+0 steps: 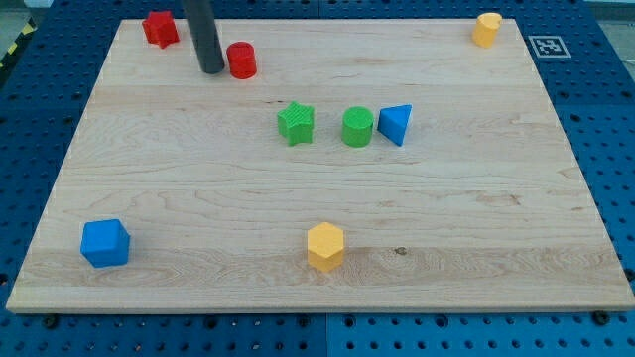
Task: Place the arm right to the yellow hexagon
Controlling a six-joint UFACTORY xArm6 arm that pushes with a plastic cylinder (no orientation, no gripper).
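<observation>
The yellow hexagon (324, 246) sits near the view's bottom, about at the middle of the wooden board (476, 228). My tip (211, 70) is at the view's top left, just left of the red cylinder (242, 60) and right of the red star-like block (160, 28). The tip is far up and to the left of the yellow hexagon.
A green star (296, 124), a green cylinder (357, 128) and a blue triangle (396, 124) stand in a row at the middle. A blue cube (105, 243) is at the bottom left. A second yellow block (486, 30) is at the top right corner.
</observation>
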